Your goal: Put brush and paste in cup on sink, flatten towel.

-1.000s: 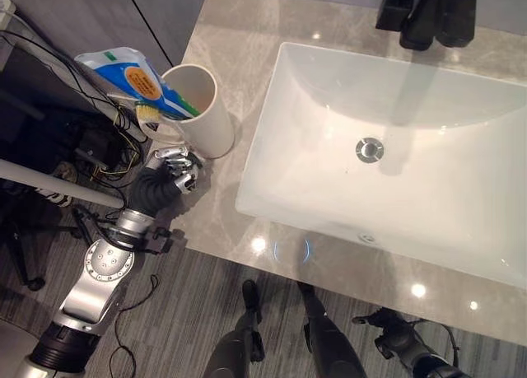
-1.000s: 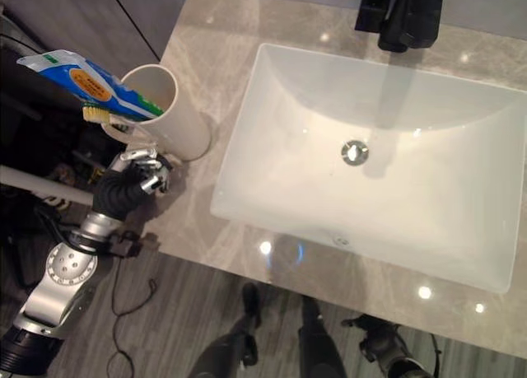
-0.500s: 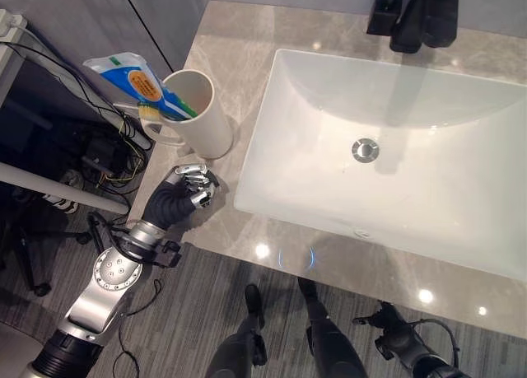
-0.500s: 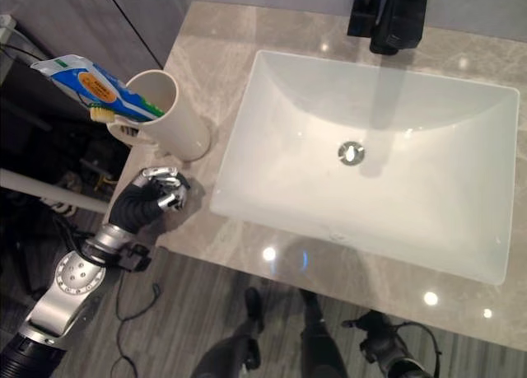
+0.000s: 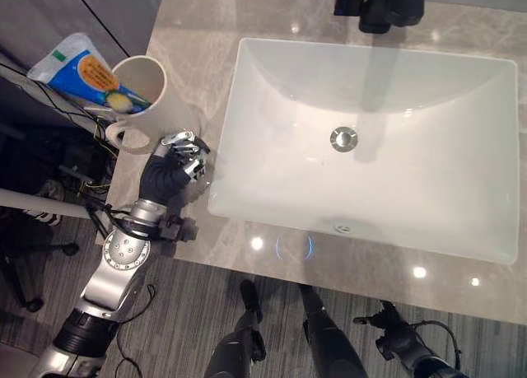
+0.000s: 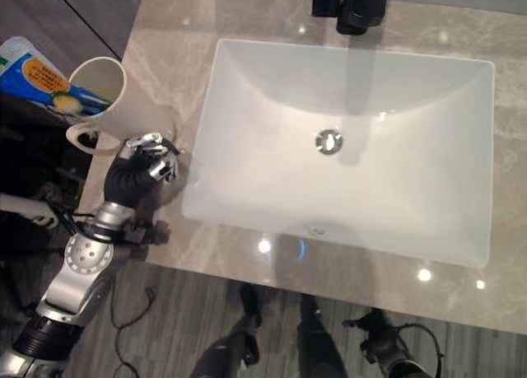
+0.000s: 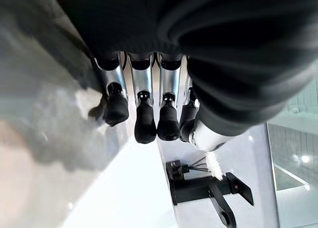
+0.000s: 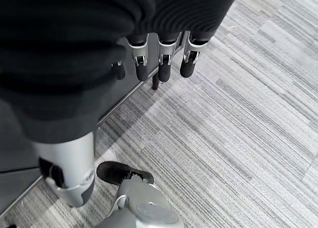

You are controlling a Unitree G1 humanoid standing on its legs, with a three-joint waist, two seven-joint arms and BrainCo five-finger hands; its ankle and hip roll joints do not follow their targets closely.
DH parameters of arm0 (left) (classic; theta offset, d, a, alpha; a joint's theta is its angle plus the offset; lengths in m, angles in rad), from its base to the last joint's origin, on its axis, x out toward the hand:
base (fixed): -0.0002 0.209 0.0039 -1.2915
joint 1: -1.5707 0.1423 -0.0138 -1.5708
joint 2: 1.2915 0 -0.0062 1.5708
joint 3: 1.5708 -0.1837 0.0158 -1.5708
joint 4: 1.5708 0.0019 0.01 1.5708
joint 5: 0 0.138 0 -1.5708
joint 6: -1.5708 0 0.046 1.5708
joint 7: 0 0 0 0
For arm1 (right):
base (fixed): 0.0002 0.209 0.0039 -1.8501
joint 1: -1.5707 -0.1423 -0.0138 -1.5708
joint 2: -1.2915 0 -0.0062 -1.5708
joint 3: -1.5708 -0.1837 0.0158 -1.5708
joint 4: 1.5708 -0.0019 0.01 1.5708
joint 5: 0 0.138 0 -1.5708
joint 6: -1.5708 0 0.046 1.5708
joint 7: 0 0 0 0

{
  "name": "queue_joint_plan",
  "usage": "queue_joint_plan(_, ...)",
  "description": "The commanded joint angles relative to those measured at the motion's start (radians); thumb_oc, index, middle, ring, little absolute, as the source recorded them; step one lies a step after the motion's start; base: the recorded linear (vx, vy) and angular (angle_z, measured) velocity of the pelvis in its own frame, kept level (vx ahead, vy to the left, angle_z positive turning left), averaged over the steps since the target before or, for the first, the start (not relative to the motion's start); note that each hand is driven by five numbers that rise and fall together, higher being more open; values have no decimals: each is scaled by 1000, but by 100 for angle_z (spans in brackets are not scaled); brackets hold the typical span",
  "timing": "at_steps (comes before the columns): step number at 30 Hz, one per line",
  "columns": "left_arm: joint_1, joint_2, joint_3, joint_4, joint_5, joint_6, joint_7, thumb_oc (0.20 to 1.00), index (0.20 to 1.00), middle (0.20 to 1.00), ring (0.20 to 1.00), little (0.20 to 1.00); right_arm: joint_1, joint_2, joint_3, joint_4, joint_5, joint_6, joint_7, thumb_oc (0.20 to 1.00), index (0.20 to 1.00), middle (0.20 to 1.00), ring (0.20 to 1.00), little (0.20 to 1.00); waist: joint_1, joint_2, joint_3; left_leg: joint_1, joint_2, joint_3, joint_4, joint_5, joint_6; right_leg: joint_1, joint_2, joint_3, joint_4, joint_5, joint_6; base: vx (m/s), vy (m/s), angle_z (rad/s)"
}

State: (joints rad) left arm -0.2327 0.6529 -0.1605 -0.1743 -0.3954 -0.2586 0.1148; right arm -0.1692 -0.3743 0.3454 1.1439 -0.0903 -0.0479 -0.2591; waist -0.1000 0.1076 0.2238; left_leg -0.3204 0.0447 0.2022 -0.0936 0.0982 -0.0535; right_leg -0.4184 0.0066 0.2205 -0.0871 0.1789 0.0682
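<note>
Hovering low over the grey marble-look counter (image 5: pixel 272 267), the left hand (image 5: pixel 177 151) sits just beside the cream cylindrical mug (image 5: pixel 156 98), between it and the white rectangular basin (image 5: pixel 370 147). Fingers (image 7: pixel 144 121) curl loosely inward, holding nothing (left wrist view shows dark tips bent over bare counter).

Task things: blue-and-white toothpaste tube (image 5: pixel 78 69) and toothbrush with a pale yellow-green head (image 5: pixel 122 103) both stand in the mug, leaning out over its far-left rim. Mug stands upright on the counter's left end, handle toward the edge. Brush-and-paste part looks complete. No towel visible, so I can't place it.

Right hand (image 8: pixel 164 61) hangs over grey striped carpet (image 8: pixel 238 138), fingers spread open, empty.

Judgement: step in hand is moving in toward the mug. Best eased forward to the mug, over the counter, keeping knuckles wide of the overhanging tube, since a nudge could tip it.
</note>
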Motion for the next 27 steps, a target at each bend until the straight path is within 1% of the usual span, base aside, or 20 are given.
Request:
queue_joint_plan(1,-2,-1,42,41,60,-38,82,200,200,200,200,200,41,5,19,-20,32,-22,-22,1000,1000,1000,1000,1000,-5,-57,-47,35,72,-26,6,9,-85,-34,-86,-5,0,8,89,0,0,0)
queue_joint_plan(7,-47,18,64,51,79,-48,118,200,200,200,200,200,36,2,24,-6,32,-17,-28,1000,1000,1000,1000,1000,-4,-59,-52,30,69,-34,6,6,-87,-36,-87,-11,0,6,88,0,0,0)
queue_joint_plan(14,-7,33,97,49,87,-47,119,200,200,200,200,200,35,-1,20,3,31,-15,-25,1000,1000,1000,1000,1000,6,-63,-57,43,69,-34,6,1,-85,-27,-89,-12,0,-1,86,0,0,0)
queue_joint_plan(16,1,36,115,48,97,-49,133,200,200,200,200,200,34,-4,30,-1,14,-14,-28,1000,1000,1000,1000,1000,9,-65,-56,44,68,-36,6,0,-84,-26,-89,-10,0,-2,86,0,0,0)
queue_joint_plan(17,-6,42,118,50,104,-50,140,200,200,200,200,200,30,-11,52,-7,-17,-12,-33,1000,1000,1000,1000,1000,11,-66,-56,43,67,-38,6,0,-84,-26,-89,-11,0,-2,85,0,0,0)
queue_joint_plan(18,-18,49,114,58,110,-51,144,200,200,200,200,200,26,-13,66,-2,-39,-7,-32,1000,1000,1000,1000,1000,12,-66,-55,42,67,-41,6,0,-84,-26,-91,-12,0,-2,85,0,0,0)
queue_joint_plan(22,-86,76,97,98,127,-47,175,200,200,200,200,200,23,-11,65,0,-28,-5,-28,1000,1000,1000,1000,1000,6,-64,-51,33,63,-46,6,1,-85,-31,-95,-16,0,0,87,0,0,0)
queue_joint_plan(27,-132,79,77,140,117,-51,188,200,200,200,200,200,23,-9,65,0,-17,-8,-26,1000,1000,1000,1000,1000,2,-65,-48,30,62,-45,6,1,-84,-34,-98,-14,0,3,87,0,0,0)
